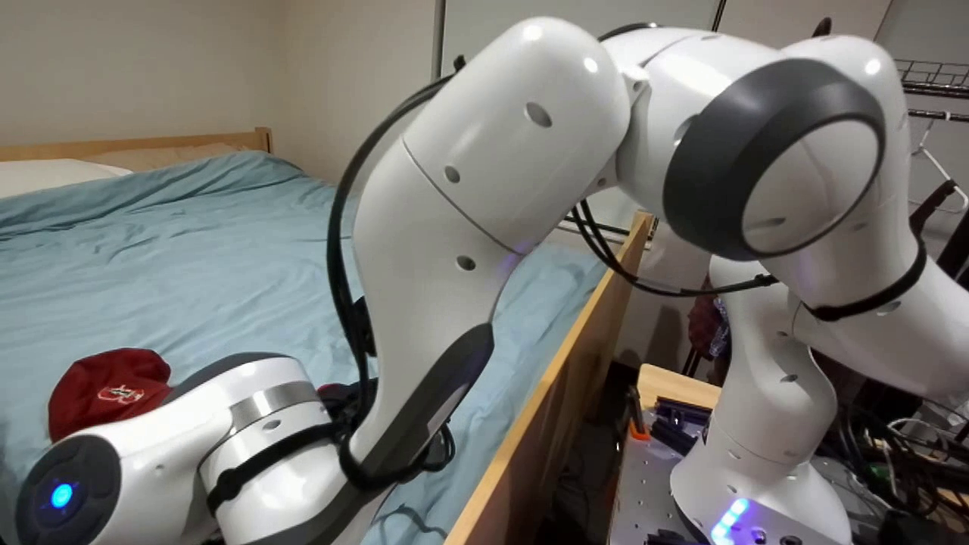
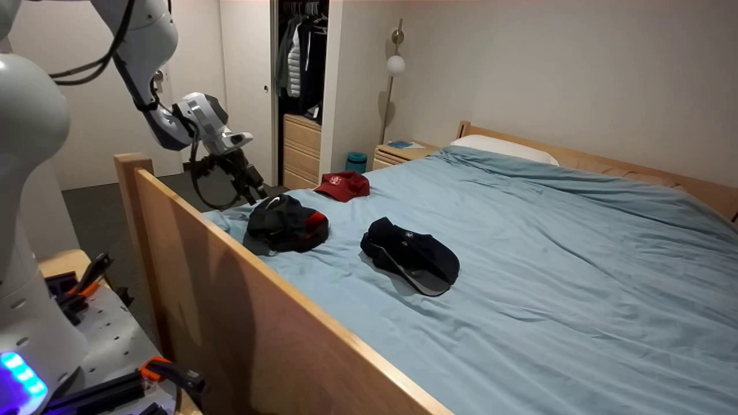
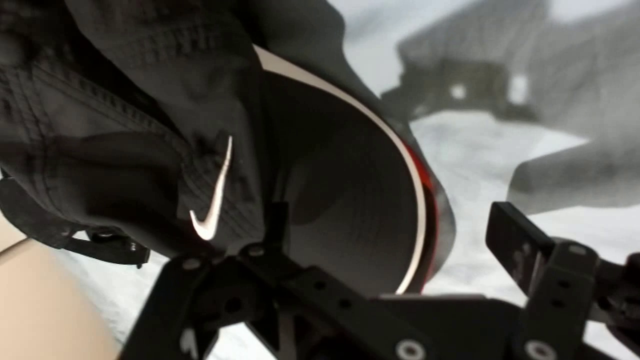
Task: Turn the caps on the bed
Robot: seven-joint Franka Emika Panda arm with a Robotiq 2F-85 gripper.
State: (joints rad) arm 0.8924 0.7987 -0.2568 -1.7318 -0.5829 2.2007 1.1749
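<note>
The hand (image 3: 392, 225), spread wide, faces a dark cap (image 3: 345, 160) bearing a pale swoosh (image 3: 217, 200).

Globe lamp (image 2: 395, 65) rose beside wooden nightstand (image 2: 426, 151). Flat blue-and-white item (image 2: 400, 144) lay on nightstand. Teal bin (image 2: 356, 162) stood near nightstand. Light puffer garment (image 2: 294, 63) hung among dark clothes (image 2: 315, 69), above wooden drawer unit (image 2: 302, 144). White hanger (image 1: 940, 172) hung from black rail (image 1: 952, 116).

In an exterior view the camera stands close beside the arm (image 1: 469, 182), facing past it toward the headboard (image 1: 182, 141). In an exterior view it looks from beside the base (image 2: 34, 328) over the footboard (image 2: 271, 334), down along the blue sheet (image 2: 548, 271). Both exterior views share the red cap (image 2: 346, 185). The wrist view, facing down from close above, shares with an exterior view the swoosh-marked cap (image 2: 288, 223).
</note>
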